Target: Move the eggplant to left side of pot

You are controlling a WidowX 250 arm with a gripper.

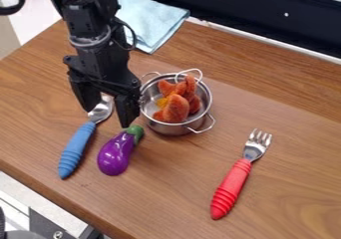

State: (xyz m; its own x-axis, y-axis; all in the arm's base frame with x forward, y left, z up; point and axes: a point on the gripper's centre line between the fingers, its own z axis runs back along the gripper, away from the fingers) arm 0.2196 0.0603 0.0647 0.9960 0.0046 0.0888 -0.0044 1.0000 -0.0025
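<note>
A brown table (166, 188) (wood-grained) carries a cloth (150, 21), pot (168, 129), spoon (78, 147), eggplant (115, 155) and fork (232, 187).

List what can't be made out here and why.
All in the camera view:
Spoon: top of its bowl, behind the gripper.
Pot: much of its floor, under the orange food.
Yellow piece: full shape, under the same food.
Cloth: one side, behind the arm.

A camera is looking down at a slant from above the near side of the table (286, 98). It is facing the back edge and is viewing closely, the table's right part running out of frame.
</note>
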